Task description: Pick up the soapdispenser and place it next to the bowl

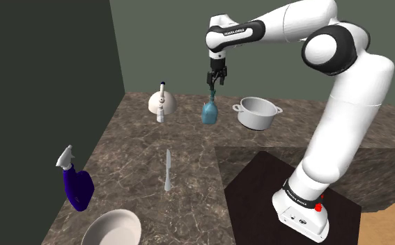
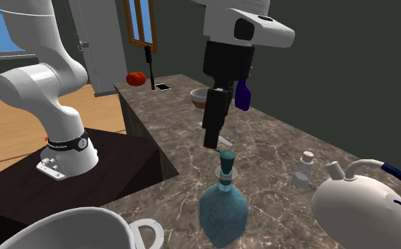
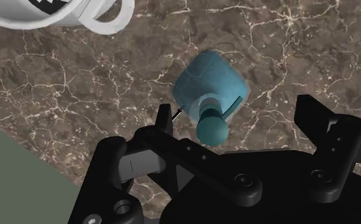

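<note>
Soap dispenser (image 1: 210, 111): a teal bottle with a narrow neck and pump head. It stands upright on the marbled surface (image 1: 136, 149) at the upper centre of the shoulder view. A white kettle (image 1: 161, 102) is to its left and a white pot (image 1: 257, 113) to its right.

Jaws: spread open, holding nothing, poised over the dispenser. In the second exterior view the fingertips (image 2: 211, 141) hang just above the pump and do not touch it. In the wrist view the pump head (image 3: 211, 129) sits nearer one finger than the other, not centred in the gap.

Bowl (image 1: 112, 228): white, at the lower left of the shoulder view, well apart from the dispenser. A blue spray bottle (image 1: 77, 184) and a knife (image 1: 167, 170) lie near it.

Assessed risks:
- With the pump off-centre, the nearer finger would likely reach it first on closing and push the bottle over.
- A grip on the slim neck alone may let the heavier body swing or slip during the long carry.
- A descent that drifts could strike the pump head from above.
- At the bowl, the spray bottle and knife narrow the landing space, so a careless set-down could knock either of them.
</note>
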Controlling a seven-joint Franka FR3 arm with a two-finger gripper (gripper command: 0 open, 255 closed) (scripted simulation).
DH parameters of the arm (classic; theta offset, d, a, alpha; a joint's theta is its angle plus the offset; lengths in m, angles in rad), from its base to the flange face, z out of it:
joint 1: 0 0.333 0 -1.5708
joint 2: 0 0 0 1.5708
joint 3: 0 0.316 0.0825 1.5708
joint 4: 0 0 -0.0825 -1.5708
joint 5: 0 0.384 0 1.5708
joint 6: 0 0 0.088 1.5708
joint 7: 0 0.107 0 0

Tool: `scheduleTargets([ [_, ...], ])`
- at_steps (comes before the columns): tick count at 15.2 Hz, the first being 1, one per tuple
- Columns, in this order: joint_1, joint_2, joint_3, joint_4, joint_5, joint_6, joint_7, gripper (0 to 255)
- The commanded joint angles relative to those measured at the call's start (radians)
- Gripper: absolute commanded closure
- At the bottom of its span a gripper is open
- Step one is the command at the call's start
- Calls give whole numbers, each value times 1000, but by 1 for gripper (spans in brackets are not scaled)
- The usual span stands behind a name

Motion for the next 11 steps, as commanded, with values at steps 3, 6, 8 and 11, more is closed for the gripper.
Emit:
scheduleTargets([
  [3,-13,138,-2,165,23,-25,-20,0],
  [6,-15,139,-2,126,22,15,-19,0],
  [8,-16,141,-3,102,22,41,-19,0],
  [11,-17,145,-3,73,22,75,-19,0],
])
